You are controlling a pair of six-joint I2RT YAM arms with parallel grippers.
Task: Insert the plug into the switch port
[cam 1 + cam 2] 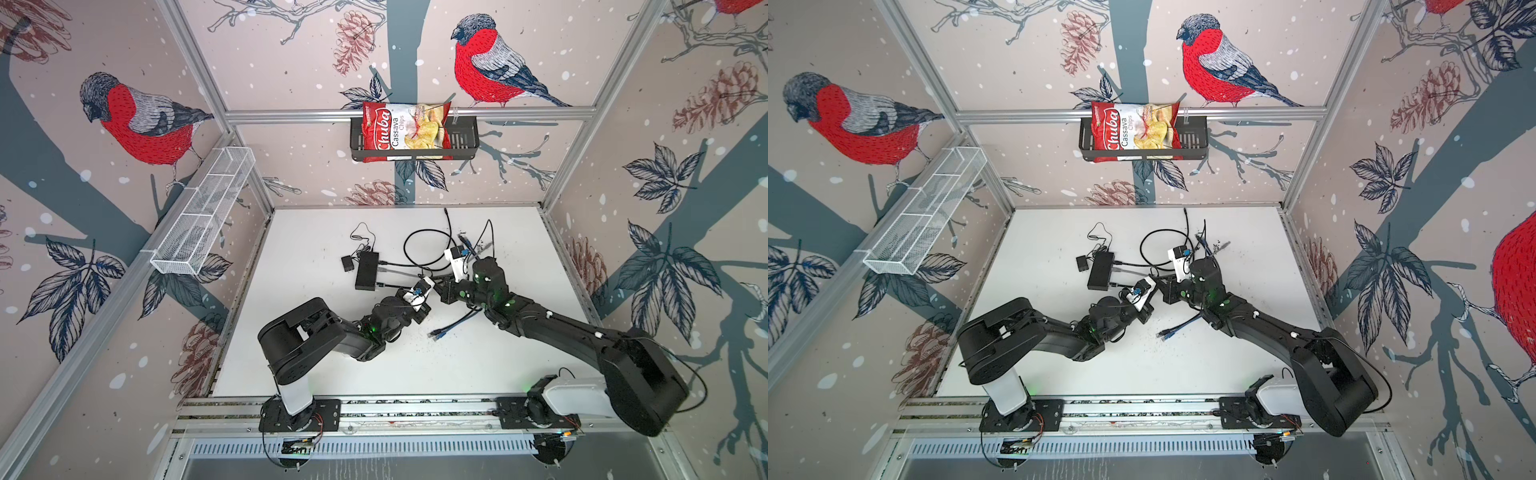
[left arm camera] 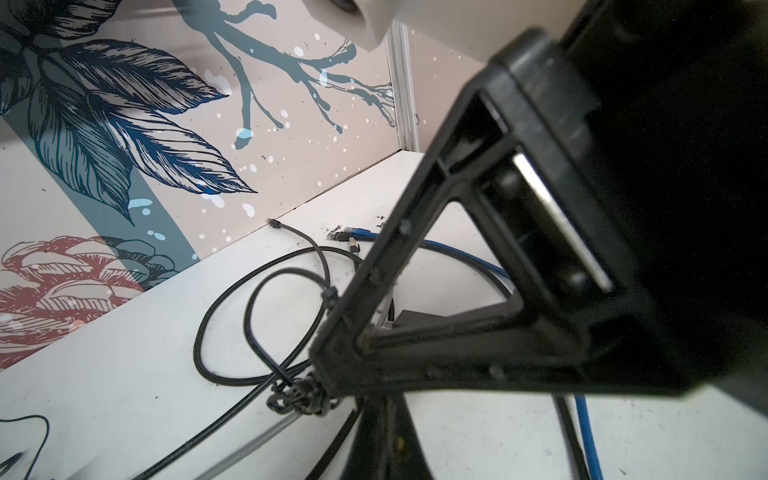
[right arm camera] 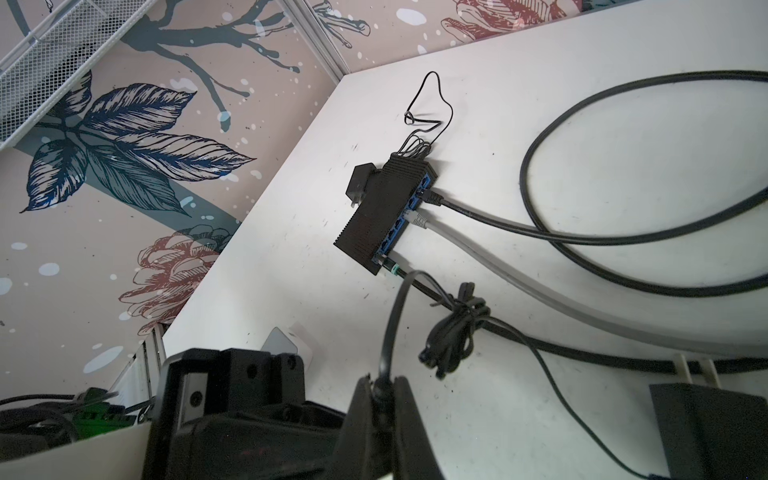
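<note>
The black switch (image 1: 367, 270) (image 1: 1100, 270) (image 3: 384, 212) lies flat on the white table, its blue ports facing my arms. A black plug (image 3: 392, 270) with a green tab sits at the port on the switch's near end; how deep it sits I cannot tell. A thin black cable arcs from a knotted bundle into my right gripper (image 3: 384, 386) (image 1: 436, 283), which is shut on it. My left gripper (image 2: 384, 432) (image 1: 431, 293) is shut just beside the right one. The right gripper's body blocks most of the left wrist view, so whatever is between the left fingers stays hidden.
A black cable (image 3: 623, 241) and a grey cable (image 3: 457, 249) are plugged into other ports. A knotted cable bundle (image 3: 453, 332) (image 2: 297, 399) lies beside the grippers, and a blue cable (image 1: 453, 324) under the right arm. A power adapter (image 3: 360, 183) sits beside the switch.
</note>
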